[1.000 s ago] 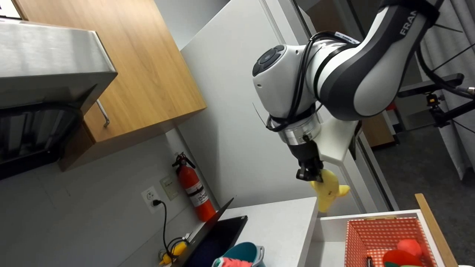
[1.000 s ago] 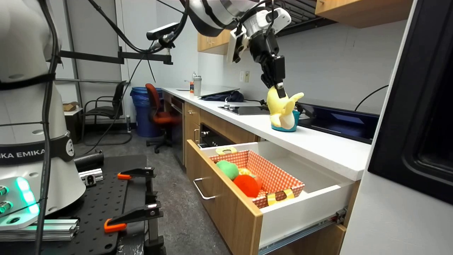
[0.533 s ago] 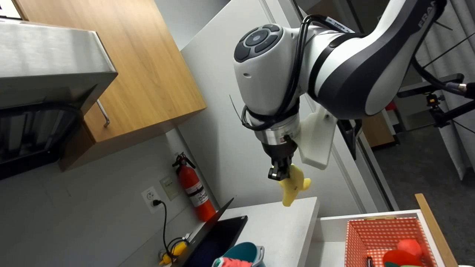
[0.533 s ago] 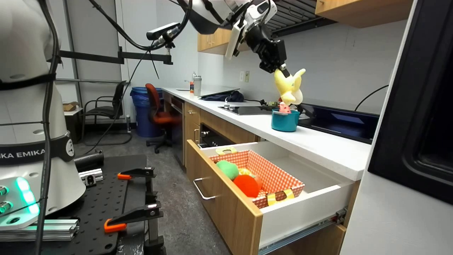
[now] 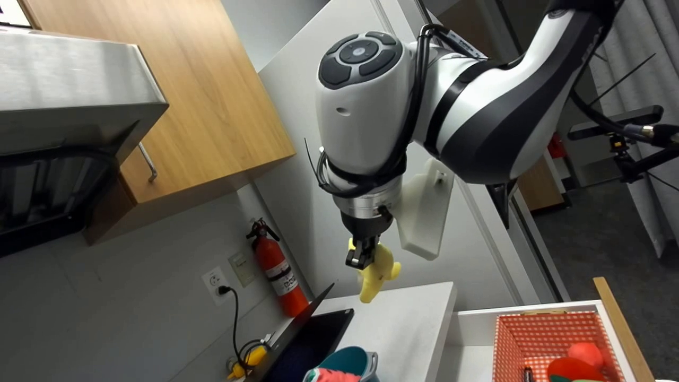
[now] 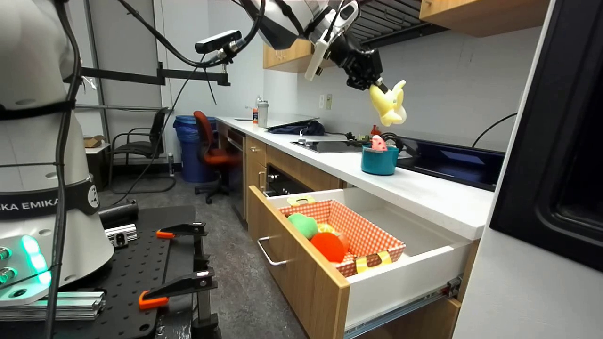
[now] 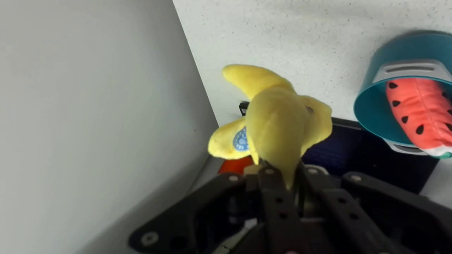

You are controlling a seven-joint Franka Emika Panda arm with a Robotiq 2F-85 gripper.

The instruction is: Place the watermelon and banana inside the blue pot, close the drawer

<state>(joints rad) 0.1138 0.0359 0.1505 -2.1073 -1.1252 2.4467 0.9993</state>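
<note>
My gripper [image 7: 291, 171] is shut on the yellow banana [image 7: 277, 121], holding it by one end above the counter. The banana also hangs from the gripper in both exterior views [image 5: 377, 273] [image 6: 387, 106]. The teal-blue pot [image 6: 379, 162] stands on the white counter, below the banana and apart from it. In the wrist view the pot [image 7: 372, 109] is at the right, partly cut off. The red watermelon [image 7: 418, 109] sits inside the pot, with one end above the rim [image 6: 378, 143]. The drawer [image 6: 301, 263] is pulled open below the counter; it also shows in an exterior view [image 5: 623, 329].
A red checkered basket [image 6: 365, 226] with several toy foods lies in the drawer. A dark, open laptop-like object [image 5: 334, 326] lies on the counter [image 5: 400, 318] near the pot. A red fire extinguisher [image 5: 278, 270] hangs on the wall. A large white panel [image 5: 318, 212] stands behind the arm.
My gripper has carried the banana left in an exterior view, and upward and slightly right in an exterior view, where it no longer covers the pot. The pot, watermelon and drawer have not moved.
</note>
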